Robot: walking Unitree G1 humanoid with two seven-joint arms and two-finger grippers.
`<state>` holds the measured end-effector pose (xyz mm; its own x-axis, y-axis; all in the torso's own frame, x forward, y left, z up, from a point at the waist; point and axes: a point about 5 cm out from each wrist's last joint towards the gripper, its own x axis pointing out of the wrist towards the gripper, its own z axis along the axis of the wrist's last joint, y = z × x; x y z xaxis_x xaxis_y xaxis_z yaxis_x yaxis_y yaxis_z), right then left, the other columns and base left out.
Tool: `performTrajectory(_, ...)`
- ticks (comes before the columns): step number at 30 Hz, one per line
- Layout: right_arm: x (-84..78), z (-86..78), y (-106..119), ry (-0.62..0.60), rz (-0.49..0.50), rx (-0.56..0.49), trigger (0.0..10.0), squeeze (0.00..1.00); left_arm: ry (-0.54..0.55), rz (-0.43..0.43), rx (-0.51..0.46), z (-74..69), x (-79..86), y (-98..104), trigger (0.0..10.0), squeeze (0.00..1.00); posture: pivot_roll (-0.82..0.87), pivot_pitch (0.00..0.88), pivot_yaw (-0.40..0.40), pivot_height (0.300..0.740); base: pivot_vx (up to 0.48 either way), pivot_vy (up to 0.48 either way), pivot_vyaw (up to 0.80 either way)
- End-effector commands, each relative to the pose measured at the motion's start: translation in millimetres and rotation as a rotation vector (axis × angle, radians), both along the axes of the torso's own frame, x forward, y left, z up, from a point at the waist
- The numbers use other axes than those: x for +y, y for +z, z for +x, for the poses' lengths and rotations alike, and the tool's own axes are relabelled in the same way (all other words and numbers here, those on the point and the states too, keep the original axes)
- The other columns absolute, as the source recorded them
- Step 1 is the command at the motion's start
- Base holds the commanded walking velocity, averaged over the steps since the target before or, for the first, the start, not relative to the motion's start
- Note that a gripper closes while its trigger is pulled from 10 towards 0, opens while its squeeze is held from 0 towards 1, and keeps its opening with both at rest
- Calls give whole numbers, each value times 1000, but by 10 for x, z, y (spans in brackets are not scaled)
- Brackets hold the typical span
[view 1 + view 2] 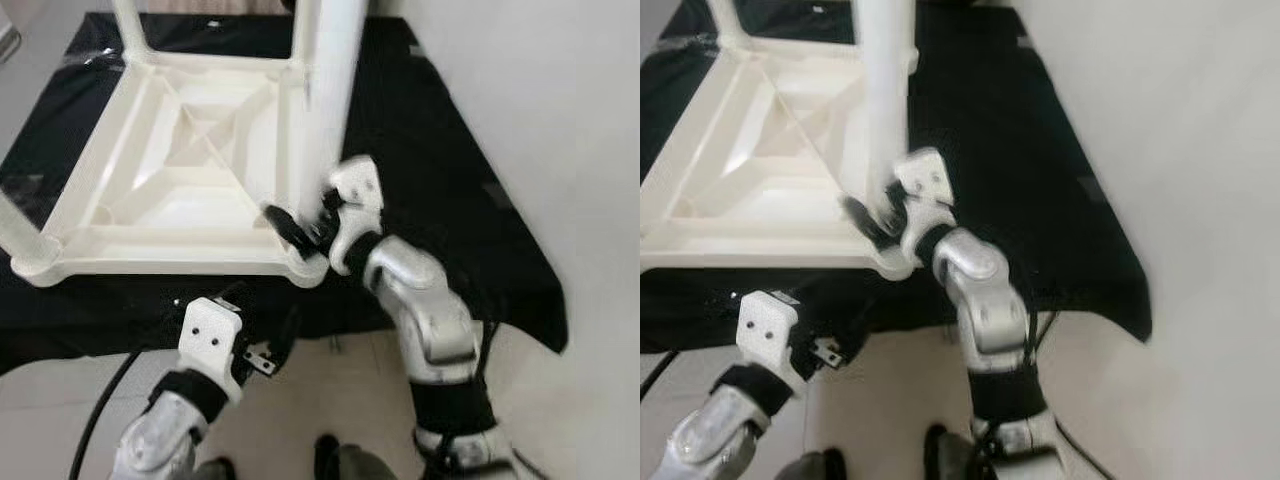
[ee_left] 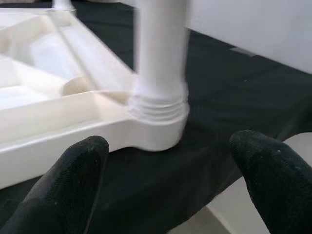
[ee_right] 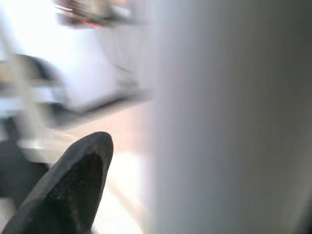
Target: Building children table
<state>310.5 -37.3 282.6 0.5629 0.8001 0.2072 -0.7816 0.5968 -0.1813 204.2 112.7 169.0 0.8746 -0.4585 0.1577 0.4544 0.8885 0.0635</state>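
My right gripper [image 1: 300,228] is open at the leg [image 1: 325,90] just above the upturned tabletop's [image 1: 160,160] near corner socket | left gripper [image 2: 170,185] spread, empty, just below that corner | keep leg vertical while twisting.

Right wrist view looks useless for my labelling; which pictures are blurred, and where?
Right wrist view: the white leg is a featureless smear and the background is streaked. Left wrist view: the leg shaft blurs, while the threaded socket and black fingertips stay fairly sharp. Eye views: the leg is mildly soft.
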Motion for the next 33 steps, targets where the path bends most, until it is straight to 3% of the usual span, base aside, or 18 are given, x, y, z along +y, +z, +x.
performTrajectory(1,52,-104,-4,239,-54,-66,10000,0,4,0,20,-21,-8,-50,10000,0,9,223,-103,740,0,0,0)
performTrajectory(6,16,-72,-5,400,-143,-115,10000,0,5,-1,23,-29,1,-53,10000,0,18,232,-98,740,0,0,0)
performTrajectory(7,17,32,27,441,-170,-132,10000,0,5,-3,21,-41,-2,-56,10000,0,20,236,-97,740,0,0,0)
performTrajectory(13,11,118,104,554,-162,-121,10000,0,9,-4,23,-60,3,-63,10000,0,29,242,-97,740,0,0,0)
performTrajectory(14,-6,156,155,632,-153,-117,10000,0,10,-5,25,-84,5,-63,10000,0,34,252,-97,740,0,0,0)
performTrajectory(19,-13,184,182,693,-149,-103,10000,0,12,-6,28,-105,7,-63,10000,0,35,254,-98,740,0,0,0)
performTrajectory(20,-12,200,190,719,-152,-99,0,0,13,-6,29,-112,11,-59,10000,0,48,265,-94,740,0,0,0)
performTrajectory(28,-35,269,227,795,-148,-96,0,0,15,0,34,-131,39,-42,10000,0,114,293,-82,740,0,0,0)
performTrajectory(33,-136,312,231,820,-149,-89,0,0,25,6,31,-140,51,-34,10000,0,117,293,-88,740,0,0,0)
